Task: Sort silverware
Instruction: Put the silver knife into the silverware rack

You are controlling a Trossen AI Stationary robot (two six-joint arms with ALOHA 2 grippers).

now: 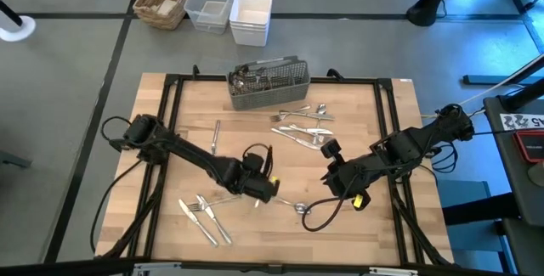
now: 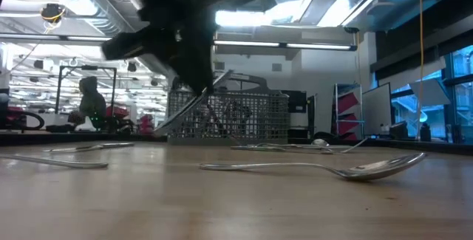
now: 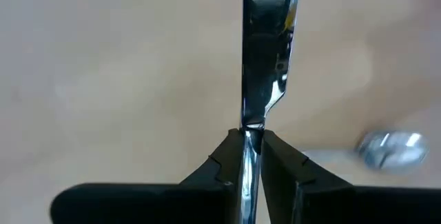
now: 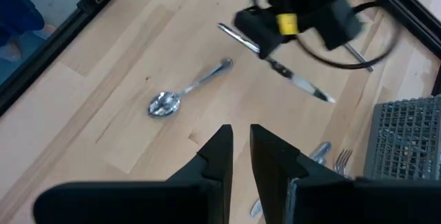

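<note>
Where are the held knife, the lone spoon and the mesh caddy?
knife [image 3: 265, 52], left wrist view, on its blade.
spoon [image 4: 165, 104], right wrist view, on its bowl.
mesh caddy [image 1: 265, 96], high view, on its front wall.

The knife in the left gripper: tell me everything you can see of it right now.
The knife is a shiny, silver-coloured metal table knife, thin and flat. The left gripper is shut on one end, its dark fingers pinching it edge-on. In the right wrist view it sticks out both sides of the gripper, pointed blade tip slanting down. The low view shows it lifted clear of the wooden table, tilted, in front of the mesh caddy.
</note>
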